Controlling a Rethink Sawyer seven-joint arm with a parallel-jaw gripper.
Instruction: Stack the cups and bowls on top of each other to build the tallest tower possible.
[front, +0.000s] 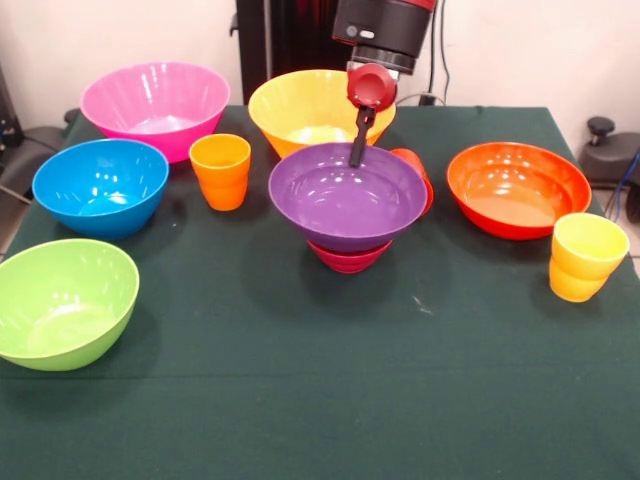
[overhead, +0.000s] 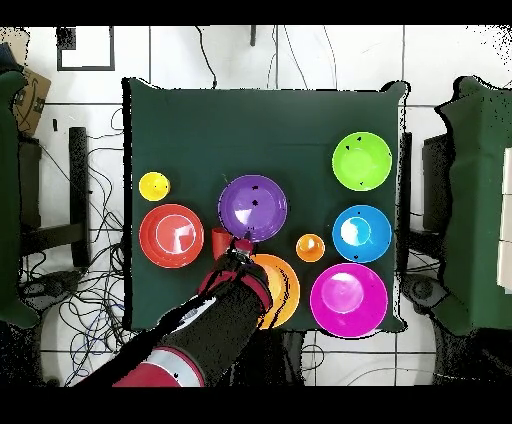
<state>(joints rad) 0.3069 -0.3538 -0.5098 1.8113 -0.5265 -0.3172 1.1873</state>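
Nearest the front camera: green bowl (front: 63, 303) at left on the dark green tabletop (front: 320, 400), upright, on its own. No brand, label or writing readable on any item.

Mid row, front view, l. to r.:
- Blue bowl (front: 100, 186), upright, just behind green.
- Ribbed orange cup (front: 221, 170), upright, between blue bowl and centre pile, touching neither.
- Purple bowl (front: 347, 193) sits on top of a small magenta-red bowl (front: 348, 257); only a two-piece tower so far. Upper bowl looks about level.
- Red-orange cup (front: 416, 170) tucked against the purple bowl's far right rim; contact likely, can't confirm.
- Orange-red bowl (front: 518, 187), upright, apart from pile.
- Yellow cup (front: 586, 256) just beside that bowl's near right edge.

Far row: pink bowl (front: 156, 106) at left, yellow bowl (front: 321, 110) at centre, both upright.

Tool (front: 358, 150): hangs from arm (front: 385, 28) over the purple bowl's far rim, one dark finger reaching down to rim level. Second finger not made out; wide or narrow, can't tell. Overhead view puts the tool (overhead: 238, 243) between purple and yellow bowls, next to the red-orange cup.
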